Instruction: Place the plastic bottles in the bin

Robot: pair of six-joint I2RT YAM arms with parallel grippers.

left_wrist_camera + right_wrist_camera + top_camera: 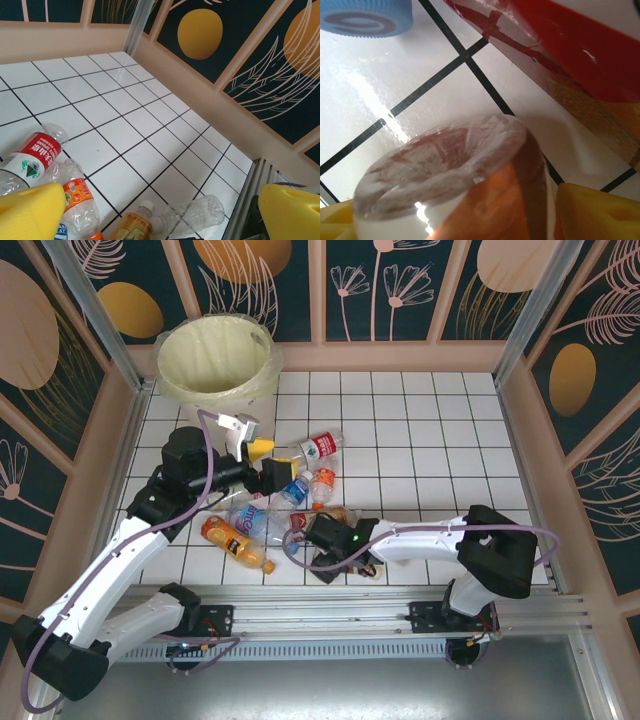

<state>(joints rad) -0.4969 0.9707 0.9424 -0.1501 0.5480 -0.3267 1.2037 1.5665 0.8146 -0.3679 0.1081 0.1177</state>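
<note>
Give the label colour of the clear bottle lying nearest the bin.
The label is red with a white band; clearest in left wrist view.

So your counter (430,440) is white square tiles with dark grout, glossy enough to catch some glare in the right wrist view. Around it you've got dark teal wall panels (395,280) with orange discs (200,33) and pale leaf drawings, all framed in peach trim. Silver metal posts (540,310) stand at the back corners. An aluminium rail (330,606) runs along the near edge.
</note>
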